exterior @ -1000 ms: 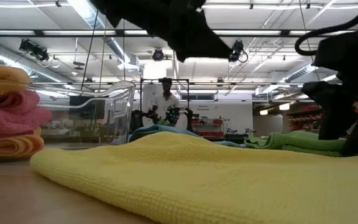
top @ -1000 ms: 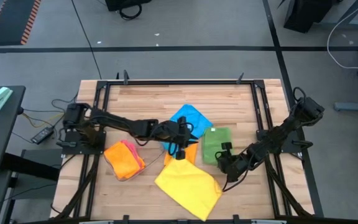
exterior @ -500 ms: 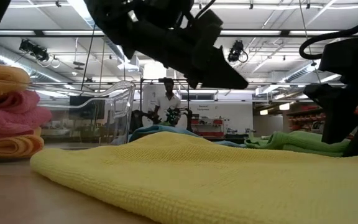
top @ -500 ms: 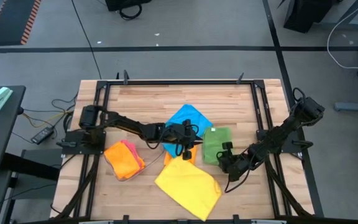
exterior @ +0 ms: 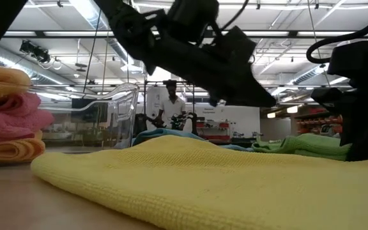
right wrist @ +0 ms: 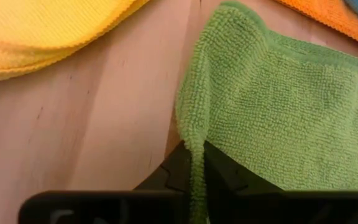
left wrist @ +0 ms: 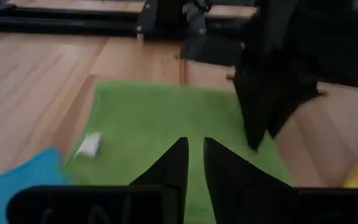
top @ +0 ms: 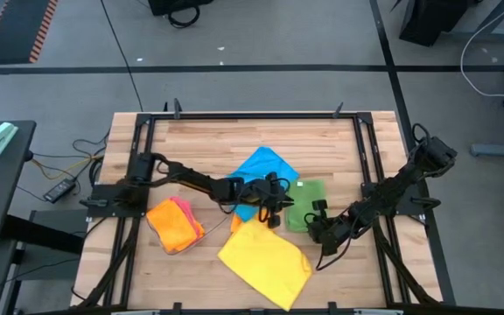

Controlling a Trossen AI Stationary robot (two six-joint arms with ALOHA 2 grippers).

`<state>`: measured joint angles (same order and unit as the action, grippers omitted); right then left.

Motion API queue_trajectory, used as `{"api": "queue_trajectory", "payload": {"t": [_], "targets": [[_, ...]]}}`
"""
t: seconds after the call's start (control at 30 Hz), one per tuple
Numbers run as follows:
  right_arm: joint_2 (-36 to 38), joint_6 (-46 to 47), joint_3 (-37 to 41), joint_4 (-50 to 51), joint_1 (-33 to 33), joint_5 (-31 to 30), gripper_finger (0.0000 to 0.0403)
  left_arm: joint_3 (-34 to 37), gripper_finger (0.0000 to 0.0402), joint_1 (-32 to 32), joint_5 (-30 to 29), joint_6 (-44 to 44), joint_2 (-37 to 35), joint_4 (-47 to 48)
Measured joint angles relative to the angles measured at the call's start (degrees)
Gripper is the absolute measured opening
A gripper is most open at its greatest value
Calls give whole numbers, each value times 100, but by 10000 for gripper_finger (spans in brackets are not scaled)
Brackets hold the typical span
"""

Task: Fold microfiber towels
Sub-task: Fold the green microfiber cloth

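You are at the pickup for folding the green towel (top: 305,203), which lies flat on the bench (top: 208,140) beside the blue towel (top: 261,169). Your right gripper (right wrist: 192,163) has its fingers clenched on the green towel's near edge, shown only by the right wrist view. Your left gripper (left wrist: 192,163) hovers over the opposite side, fingers nearly closed and empty; next it likely must grasp its own corner.

R jaws pinch green towel (right wrist: 278,118) edge; yellow towel (right wrist: 48,28) beside on table (right wrist: 104,137)
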<state>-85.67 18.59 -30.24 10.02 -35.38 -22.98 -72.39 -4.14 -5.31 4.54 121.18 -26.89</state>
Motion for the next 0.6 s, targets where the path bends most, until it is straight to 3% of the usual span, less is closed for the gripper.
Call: {"api": "queue_trajectory", "payload": {"t": [0.3, 0.43, 0.6], "targets": [[-4, 31, -111, -27, 2, 398, 37, -1002, 49, -103, 364, 231, 969, 98], [-6, 41, -219, -14, 0, 602, 37, -1371, 50, -135, 447, 236, 1226, 793], [-6, 193, -234, 14, 0, 682, 37, -1447, 44, -187, 949, 235, 1306, 1209]]}}
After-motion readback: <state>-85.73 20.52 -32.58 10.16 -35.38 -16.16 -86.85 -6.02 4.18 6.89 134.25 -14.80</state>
